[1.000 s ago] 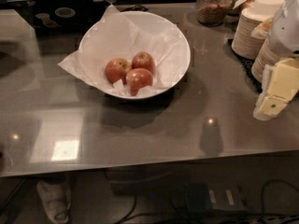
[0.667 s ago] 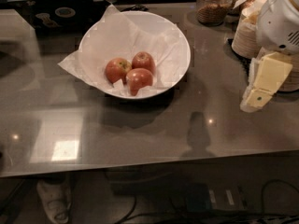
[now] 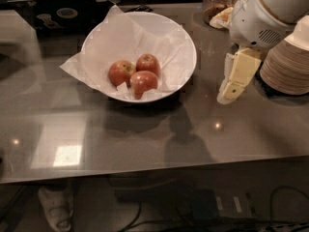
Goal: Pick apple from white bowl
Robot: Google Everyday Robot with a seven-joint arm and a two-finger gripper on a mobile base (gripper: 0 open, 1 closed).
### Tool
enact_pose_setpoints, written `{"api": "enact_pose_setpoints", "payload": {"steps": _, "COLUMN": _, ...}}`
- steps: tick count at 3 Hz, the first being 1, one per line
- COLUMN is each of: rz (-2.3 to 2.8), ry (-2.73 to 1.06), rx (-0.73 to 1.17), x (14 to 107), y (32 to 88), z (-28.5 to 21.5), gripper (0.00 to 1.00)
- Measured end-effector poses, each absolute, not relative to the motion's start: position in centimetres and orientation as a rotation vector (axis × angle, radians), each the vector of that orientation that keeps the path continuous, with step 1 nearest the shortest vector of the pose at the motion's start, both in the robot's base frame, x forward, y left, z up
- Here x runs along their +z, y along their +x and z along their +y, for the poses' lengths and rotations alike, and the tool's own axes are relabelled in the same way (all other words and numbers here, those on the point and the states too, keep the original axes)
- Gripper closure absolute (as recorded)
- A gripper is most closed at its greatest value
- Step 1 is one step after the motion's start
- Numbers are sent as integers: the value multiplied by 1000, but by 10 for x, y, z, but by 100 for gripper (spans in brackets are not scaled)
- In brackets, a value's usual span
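My pincer (image 3: 231,83), pale yellow under the white arm (image 3: 270,13), has swung in from the far right. It now hangs above the grey glossy tabletop (image 3: 145,139), just right of the wide round white bowl (image 3: 190,47), and carries nothing. It is wide apart. The round red-orange apple (image 3: 120,73) with the pale patch by its stem lies at the left of the cluster, on the white paper sheet (image 3: 77,66) lining the bowl, close against its two reddish neighbours (image 3: 144,81). The approach looks under way. I judge the next move crosses the rim, then descends.
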State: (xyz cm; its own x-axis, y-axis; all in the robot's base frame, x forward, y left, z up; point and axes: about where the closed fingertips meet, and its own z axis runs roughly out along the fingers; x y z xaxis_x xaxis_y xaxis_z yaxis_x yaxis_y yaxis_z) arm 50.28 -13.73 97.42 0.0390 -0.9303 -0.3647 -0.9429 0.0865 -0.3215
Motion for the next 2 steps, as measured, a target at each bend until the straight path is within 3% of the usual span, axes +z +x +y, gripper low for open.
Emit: {"api": "enact_pose_setpoints", "payload": {"steps": 2, "rz": 1799, "ry": -1869, "rx": 43, "x": 975, "y": 523, "z": -118, "gripper": 0}}
